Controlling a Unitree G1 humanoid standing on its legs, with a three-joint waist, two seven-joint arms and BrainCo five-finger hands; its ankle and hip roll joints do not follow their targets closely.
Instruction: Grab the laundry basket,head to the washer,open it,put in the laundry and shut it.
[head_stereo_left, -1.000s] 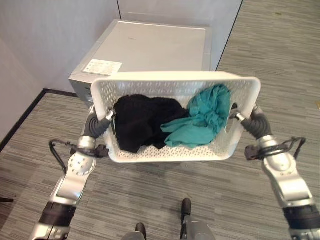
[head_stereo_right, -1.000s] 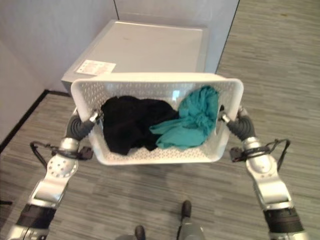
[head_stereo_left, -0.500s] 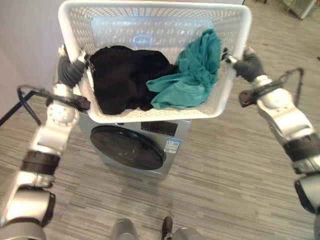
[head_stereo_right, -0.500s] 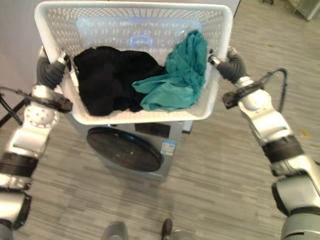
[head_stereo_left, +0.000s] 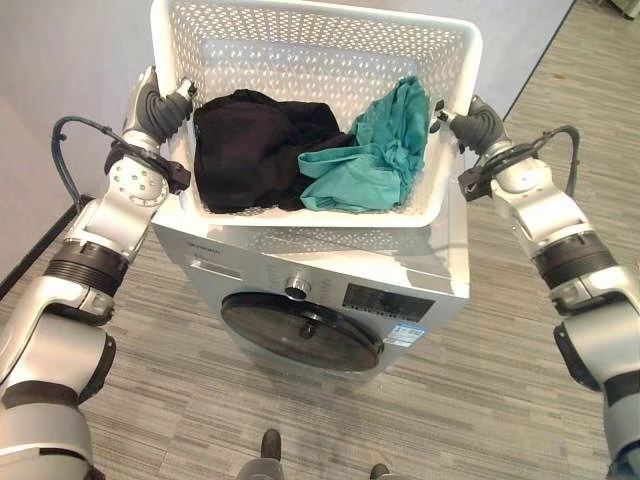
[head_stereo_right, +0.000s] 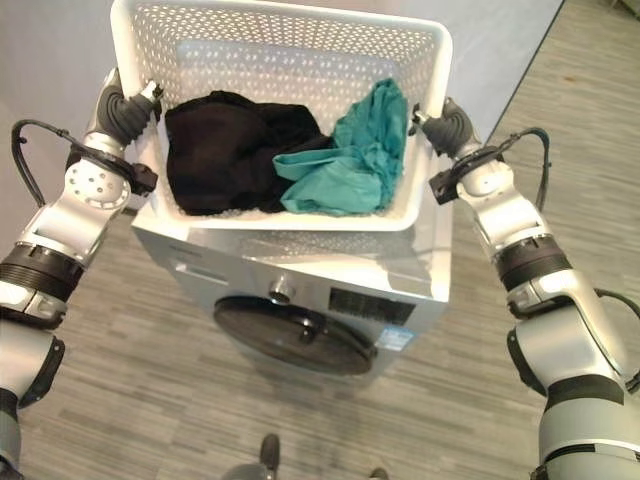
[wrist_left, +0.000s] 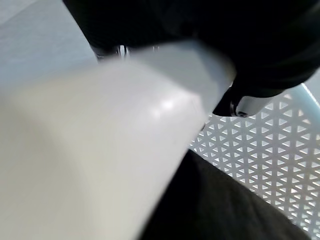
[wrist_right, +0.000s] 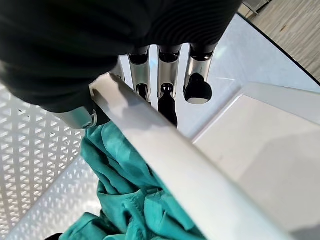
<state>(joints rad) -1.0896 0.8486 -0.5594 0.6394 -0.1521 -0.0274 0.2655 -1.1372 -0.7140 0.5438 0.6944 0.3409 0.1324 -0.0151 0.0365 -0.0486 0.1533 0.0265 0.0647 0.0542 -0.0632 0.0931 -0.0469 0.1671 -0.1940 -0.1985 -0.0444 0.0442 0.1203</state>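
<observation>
Both robot hands, left robot hand and right robot hand, grip the white laundry basket by its side rims. It rests on the silver washer, door shut, against a grey wall on grey plank floor.

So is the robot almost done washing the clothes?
Not yet. Fetching looks done: the white basket is at the washer, resting on or just above its top. The left hand and right hand hold its side rims. The black clothes and teal cloth are inside it. The round door is shut, so opening, loading and closing remain.
</observation>
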